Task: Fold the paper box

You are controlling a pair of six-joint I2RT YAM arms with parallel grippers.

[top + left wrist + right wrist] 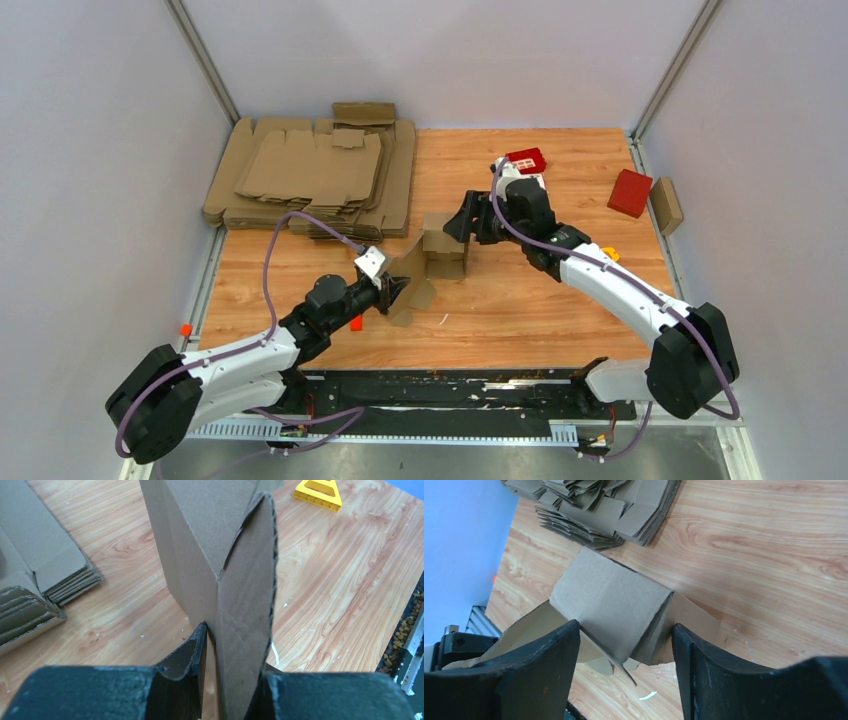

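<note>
**Operator:** How did things lie on my light wooden surface (540, 300)?

**Spotter:** Just beside the big pile of flat brown cardboard blanks (310, 175), your plain brown cardboard paper box (440, 255) stood half-formed, mid-surface. Your left hand (235, 655) was pinching one loose flap at the box's near end. Your right hand (624, 627) was spread, one finger on either side of the box body.

**Operator:** What could have gone wrong?

**Spotter:** Two things, I'd judge. If your right hand had squeezed the hollow body hard, the walls could have buckled off their creases. If it had shoved sideways against your left hand's pinch, the flap could have torn or slipped free.
</note>
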